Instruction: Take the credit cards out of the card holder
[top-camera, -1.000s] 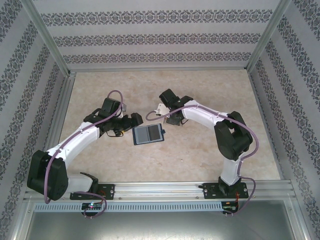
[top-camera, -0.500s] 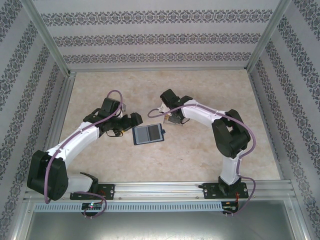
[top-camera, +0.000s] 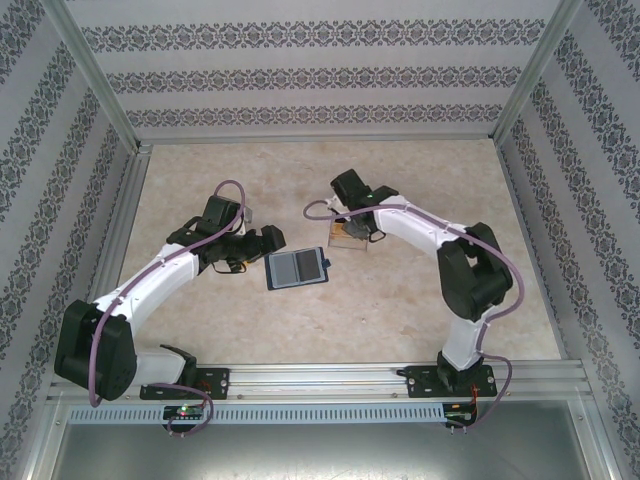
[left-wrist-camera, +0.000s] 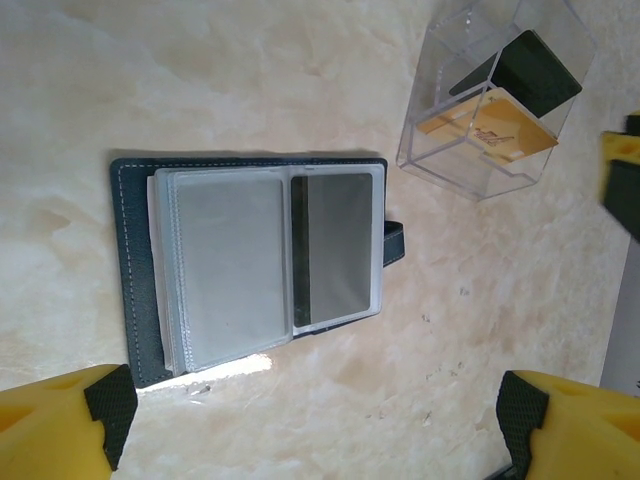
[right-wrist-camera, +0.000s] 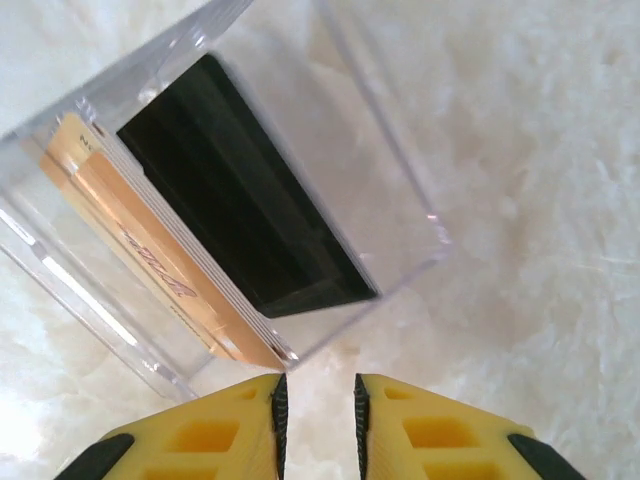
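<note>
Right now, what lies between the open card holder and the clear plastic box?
Nothing. In the left wrist view, a bare strip of table separates the card holder from the clear box; the two do not touch.

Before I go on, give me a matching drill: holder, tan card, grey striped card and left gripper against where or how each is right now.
Things
1. holder
2. tan card
3. grey striped card
4. left gripper

Place or state
A. standing in the clear box
B. wide open, nothing held
C. lying open and flat
D. tucked in a sleeve of the holder

Pairs: 1-C, 2-A, 3-D, 4-B
</note>
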